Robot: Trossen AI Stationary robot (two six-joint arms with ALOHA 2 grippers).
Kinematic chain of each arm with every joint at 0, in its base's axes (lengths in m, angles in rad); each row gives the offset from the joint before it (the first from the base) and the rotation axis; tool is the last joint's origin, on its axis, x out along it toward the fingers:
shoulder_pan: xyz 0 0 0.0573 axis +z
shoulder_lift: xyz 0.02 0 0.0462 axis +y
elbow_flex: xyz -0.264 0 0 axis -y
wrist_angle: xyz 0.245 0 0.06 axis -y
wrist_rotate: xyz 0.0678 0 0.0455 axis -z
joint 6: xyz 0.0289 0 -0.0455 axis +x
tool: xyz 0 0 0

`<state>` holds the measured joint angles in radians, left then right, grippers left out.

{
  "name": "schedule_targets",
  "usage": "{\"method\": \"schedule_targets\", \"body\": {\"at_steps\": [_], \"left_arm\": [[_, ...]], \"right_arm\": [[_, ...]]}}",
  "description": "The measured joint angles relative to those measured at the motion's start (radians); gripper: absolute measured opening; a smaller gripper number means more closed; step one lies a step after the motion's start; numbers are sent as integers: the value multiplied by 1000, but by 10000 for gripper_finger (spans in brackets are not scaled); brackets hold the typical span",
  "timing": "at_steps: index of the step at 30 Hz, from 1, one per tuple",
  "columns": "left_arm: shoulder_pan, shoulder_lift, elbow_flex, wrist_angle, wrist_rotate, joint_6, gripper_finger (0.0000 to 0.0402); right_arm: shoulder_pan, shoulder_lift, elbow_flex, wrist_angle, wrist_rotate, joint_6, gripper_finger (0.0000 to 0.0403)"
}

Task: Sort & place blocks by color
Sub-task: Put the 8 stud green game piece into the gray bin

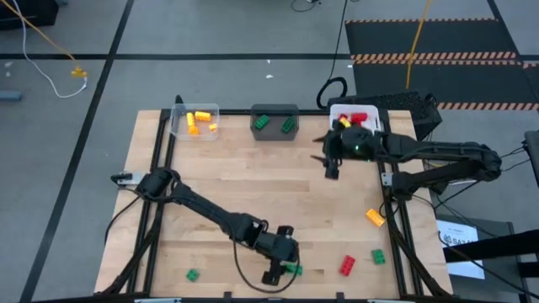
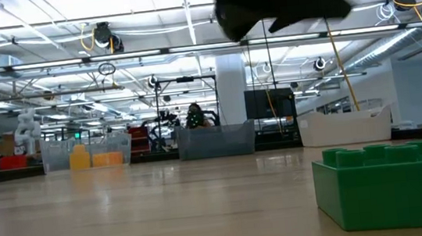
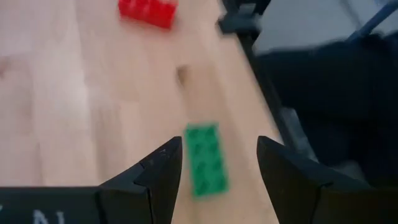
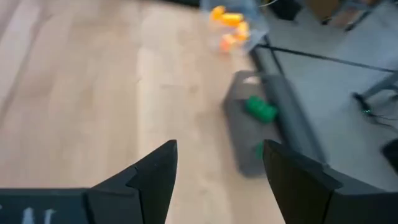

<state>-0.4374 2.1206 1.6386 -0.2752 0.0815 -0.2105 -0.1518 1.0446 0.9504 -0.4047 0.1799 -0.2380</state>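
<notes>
Green block below left gripper fingers

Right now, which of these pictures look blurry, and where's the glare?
Left wrist view: green block and red block smeared. Right wrist view: bins soft. Low view: near green block sharp, ceiling lights glaring. High view: evenly lit.

The high view looks straight down on the whole bench. The low view sits at bench height, close behind a green block, facing the three bins. The left wrist view looks down on that same green block; the right wrist view faces the grey bin.
</notes>
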Motion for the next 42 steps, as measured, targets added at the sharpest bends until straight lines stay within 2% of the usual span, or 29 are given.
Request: {"method": "schedule_targets", "body": {"at_steps": [5, 11, 14, 16, 21, 23, 42], "left_arm": [[-45, 61, 1, 122, -23, -11, 209], [-59, 95, 0, 71, -179, -21, 209], [-50, 104, 1, 41, -215, -21, 209], [-46, 107, 1, 8, -208, -21, 209], [-39, 120, 0, 8, -62, -31, 209], [-43, 121, 0, 7, -44, -30, 209], [-45, 155, 0, -13, -129, -60, 209]], "right_arm": [[73, -15, -59, 2, 6, 35, 228], [99, -43, -91, 5, 10, 72, 228], [104, -58, -91, 12, 10, 85, 228], [105, -68, -91, 21, 8, 94, 228], [108, -83, -91, 9, 8, 97, 228], [108, -87, -91, 11, 7, 97, 228], [108, -89, -90, 12, 10, 97, 228]]}}
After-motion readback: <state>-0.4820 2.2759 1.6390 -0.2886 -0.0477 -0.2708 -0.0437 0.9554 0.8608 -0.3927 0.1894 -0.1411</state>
